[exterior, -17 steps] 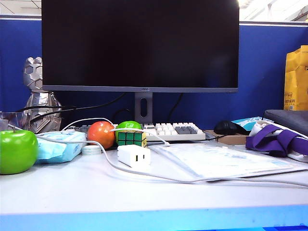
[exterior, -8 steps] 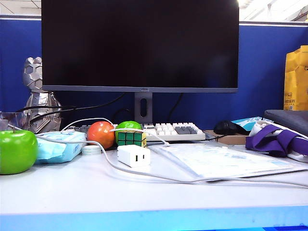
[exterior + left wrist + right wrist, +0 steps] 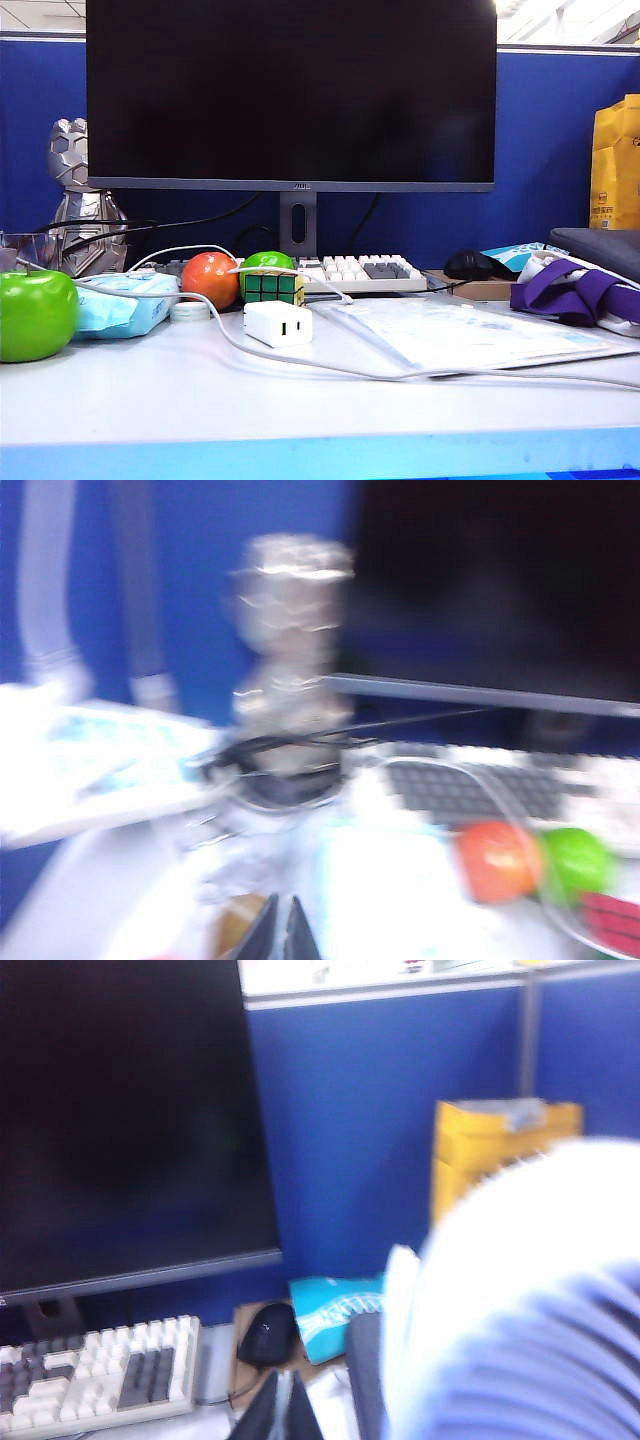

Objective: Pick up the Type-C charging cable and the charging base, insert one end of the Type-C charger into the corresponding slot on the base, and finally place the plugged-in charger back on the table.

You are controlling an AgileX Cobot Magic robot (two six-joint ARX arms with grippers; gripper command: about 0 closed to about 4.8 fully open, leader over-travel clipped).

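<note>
on the table (image 3: 150, 400), charging base (image 3: 278, 323) beside cable (image 3: 330, 367); left gripper (image 3: 284, 930), right gripper (image 3: 282, 1407) closed.

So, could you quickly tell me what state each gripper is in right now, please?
Left gripper: closed, holding nothing, raised above the left of the table.
Right gripper: closed, holding nothing, raised above the right of the table.

Even bright office light is filling the sharp exterior view; both wrist views are smearing with motion blur, the left worst.
</note>
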